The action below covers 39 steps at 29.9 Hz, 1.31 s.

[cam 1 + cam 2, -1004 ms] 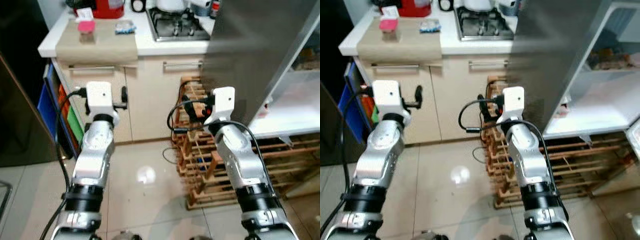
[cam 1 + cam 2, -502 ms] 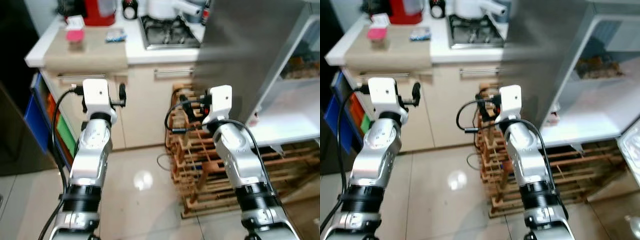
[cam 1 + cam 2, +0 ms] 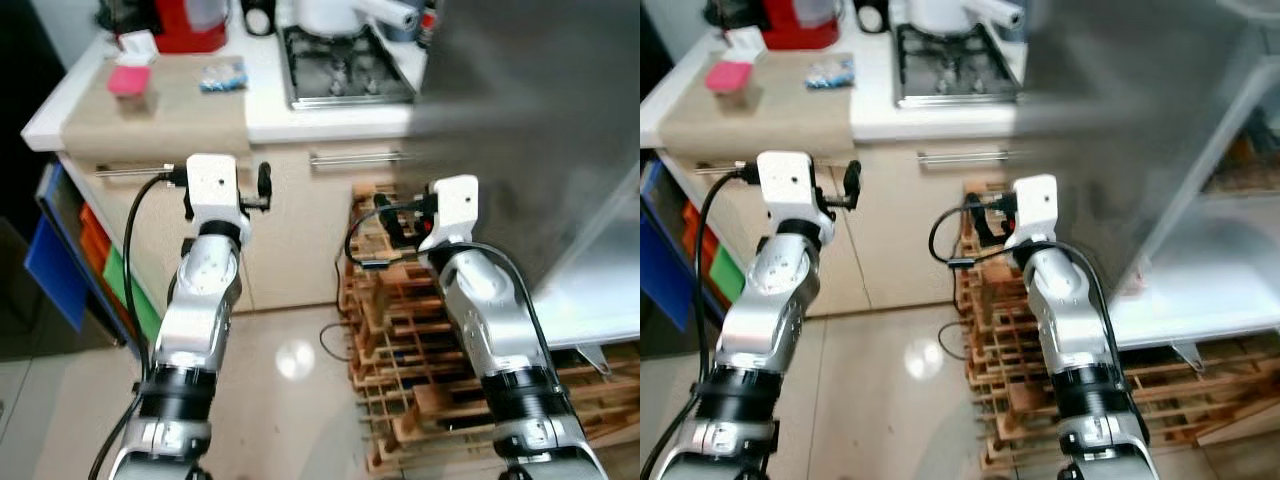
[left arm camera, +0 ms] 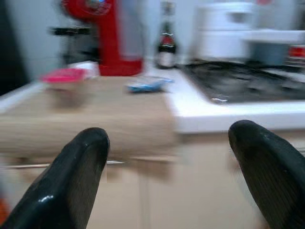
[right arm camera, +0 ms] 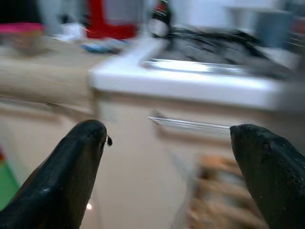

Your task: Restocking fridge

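Both pincers, left pincer (image 4: pixel 169 176) and right pincer (image 5: pixel 167 176), are held apart and empty before the surface (image 3: pixel 330 118). The fridge (image 3: pixel 1120 110) stands open at right, beside the wooden rack (image 3: pixel 400 330).

Two head cameras look forward and down from above both raised arms, facing a kitchen counter (image 3: pixel 330 118) ahead. Each wrist camera looks level along its own two black fingers toward that counter's edge, from close by. All four views share the stove (image 3: pixel 952 65), red appliance (image 4: pixel 112 33) and pink-lidded container (image 5: pixel 19 36) beyond the fingertips.
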Available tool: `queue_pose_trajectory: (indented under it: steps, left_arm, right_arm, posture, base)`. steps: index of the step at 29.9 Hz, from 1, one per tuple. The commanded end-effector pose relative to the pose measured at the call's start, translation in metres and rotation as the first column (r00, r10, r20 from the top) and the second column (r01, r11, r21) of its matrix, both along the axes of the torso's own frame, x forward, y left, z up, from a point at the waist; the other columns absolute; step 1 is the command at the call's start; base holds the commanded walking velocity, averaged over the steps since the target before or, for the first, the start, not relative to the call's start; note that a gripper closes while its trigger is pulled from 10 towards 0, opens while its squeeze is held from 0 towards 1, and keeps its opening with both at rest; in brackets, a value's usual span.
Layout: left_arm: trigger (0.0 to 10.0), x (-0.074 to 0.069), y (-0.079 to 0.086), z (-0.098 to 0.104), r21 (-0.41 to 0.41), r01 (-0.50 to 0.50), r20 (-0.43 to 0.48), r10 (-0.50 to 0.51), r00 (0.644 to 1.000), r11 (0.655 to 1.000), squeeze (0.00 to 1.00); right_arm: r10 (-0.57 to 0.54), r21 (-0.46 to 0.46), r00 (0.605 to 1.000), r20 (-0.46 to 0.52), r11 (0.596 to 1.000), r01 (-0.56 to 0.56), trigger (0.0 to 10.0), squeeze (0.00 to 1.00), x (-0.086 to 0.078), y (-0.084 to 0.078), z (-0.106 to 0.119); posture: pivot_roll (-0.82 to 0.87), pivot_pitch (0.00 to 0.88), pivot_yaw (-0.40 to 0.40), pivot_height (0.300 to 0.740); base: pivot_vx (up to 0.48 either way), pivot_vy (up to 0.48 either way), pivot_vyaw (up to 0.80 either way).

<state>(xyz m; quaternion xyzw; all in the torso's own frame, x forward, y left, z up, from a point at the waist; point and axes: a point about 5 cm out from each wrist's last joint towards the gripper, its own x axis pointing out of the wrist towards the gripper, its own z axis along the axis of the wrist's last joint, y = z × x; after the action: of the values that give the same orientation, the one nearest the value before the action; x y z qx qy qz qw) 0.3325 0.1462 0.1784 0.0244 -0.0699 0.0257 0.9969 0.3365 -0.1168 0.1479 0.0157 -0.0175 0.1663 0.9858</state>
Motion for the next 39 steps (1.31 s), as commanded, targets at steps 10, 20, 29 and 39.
queue_pose_trajectory:
  steps: [10,20,29,39]
  left_arm:
    - [10.0,-0.001,0.001,0.003,0.003,0.002,0.016,-0.002,1.000,1.000,0.00]
    - [10.0,0.000,-0.003,0.013,0.030,0.048,0.064,-0.050,0.997,0.998,0.00]
    - [10.0,0.000,-0.007,0.019,0.039,0.076,0.090,-0.080,0.993,0.996,0.00]
    - [10.0,0.000,-0.018,0.059,0.045,0.133,0.223,-0.140,0.965,0.990,0.00]
  right_arm:
    - [0.029,0.022,1.000,0.003,0.999,-0.029,10.0,0.01,-0.001,0.007,0.001]
    - [0.011,0.046,0.999,0.033,0.999,-0.013,10.0,0.02,0.001,0.007,0.008]
    - [-0.011,0.053,0.999,0.041,0.999,0.008,10.0,0.01,0.002,0.005,0.010]
    - [-0.100,0.070,0.968,0.230,0.994,0.086,10.0,0.01,0.010,-0.001,0.056]
  posture:
    - [-0.11,0.009,0.005,0.740]
    - [-0.11,0.017,0.004,0.740]
    - [-0.10,0.017,0.010,0.740]
    - [-0.11,0.013,0.006,0.740]
  base:
    - [0.425,0.000,0.00]
    - [0.418,0.024,0.00]
    - [0.421,0.000,0.00]
    - [0.440,0.000,0.00]
